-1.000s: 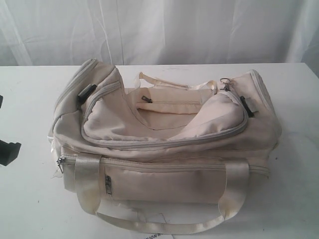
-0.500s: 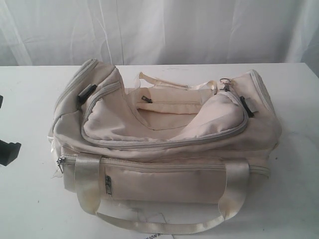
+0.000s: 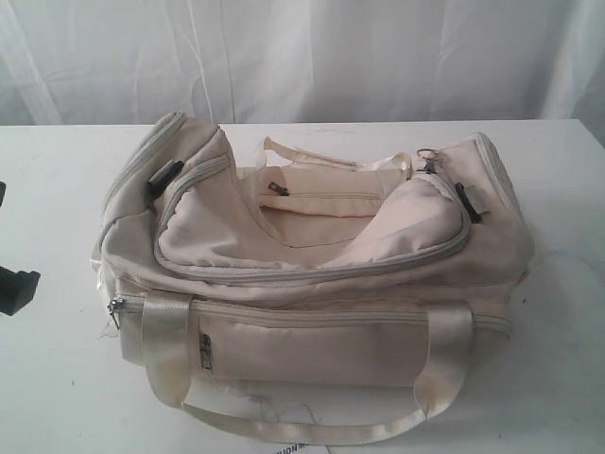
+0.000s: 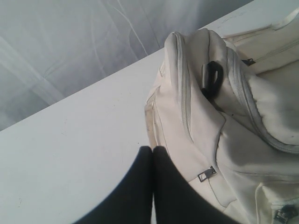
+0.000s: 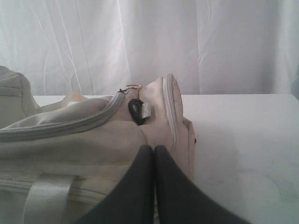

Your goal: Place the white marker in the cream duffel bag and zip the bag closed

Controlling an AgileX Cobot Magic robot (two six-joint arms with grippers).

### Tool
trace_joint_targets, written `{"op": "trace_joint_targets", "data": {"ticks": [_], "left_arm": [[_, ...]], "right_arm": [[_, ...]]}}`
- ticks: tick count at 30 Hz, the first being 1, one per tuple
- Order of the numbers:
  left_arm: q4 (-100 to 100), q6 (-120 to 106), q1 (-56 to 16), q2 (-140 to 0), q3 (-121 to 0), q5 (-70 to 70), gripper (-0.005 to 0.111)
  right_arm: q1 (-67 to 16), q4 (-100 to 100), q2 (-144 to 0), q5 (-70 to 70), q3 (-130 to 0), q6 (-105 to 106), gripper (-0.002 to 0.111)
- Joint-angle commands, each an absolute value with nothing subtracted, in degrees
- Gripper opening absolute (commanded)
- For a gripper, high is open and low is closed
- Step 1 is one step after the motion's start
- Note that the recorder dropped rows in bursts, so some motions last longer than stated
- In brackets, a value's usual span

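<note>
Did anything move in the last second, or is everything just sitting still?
Nothing visibly changed. The cream duffel bag lies in the same spot on the white table, with its top flap sagging as before. The dark arm part at the table's left edge has not shifted.

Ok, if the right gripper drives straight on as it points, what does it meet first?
Probably the end of the cream duffel bag, by its black clip; depth is unclear.

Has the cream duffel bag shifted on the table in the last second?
No. The cream duffel bag sits where it was: in the exterior view its top corners meet the back edge of the table at the same spots as before.
</note>
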State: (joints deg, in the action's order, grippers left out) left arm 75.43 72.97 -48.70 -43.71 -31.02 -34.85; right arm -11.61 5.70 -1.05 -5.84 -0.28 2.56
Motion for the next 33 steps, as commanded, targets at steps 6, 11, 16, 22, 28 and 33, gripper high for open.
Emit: {"op": "trace_joint_targets", "data": {"ticks": [6,11,16,22,28,33], "left_arm": [[75.61,73.31,-48.63,-43.38,-30.67,-35.59,0.0],[75.61,73.31,-48.63,-43.38,-30.67,-35.59,0.0],[75.61,73.31,-48.63,-43.38,-30.67,-35.59,0.0],[75.61,73.31,-48.63,-43.38,-30.67,-35.59,0.0],[75.61,73.31,-48.63,-43.38,-30.67,-35.59,0.0],[75.61,73.31,-48.63,-43.38,-30.67,-35.59,0.0]], "right_arm": [[-11.41,5.63,-0.74,-6.23,0.0,2.8,0.0],[-11.41,5.63,-0.74,-6.23,0.0,2.8,0.0],[-11.41,5.63,-0.74,-6.23,0.0,2.8,0.0],[-11.3,5.63,-0.74,-6.23,0.0,2.8,0.0],[-8.1,5.63,-0.74,-6.23,0.0,2.8,0.0],[-4.6,5.63,-0.74,-6.23,0.0,2.8,0.0]]}}
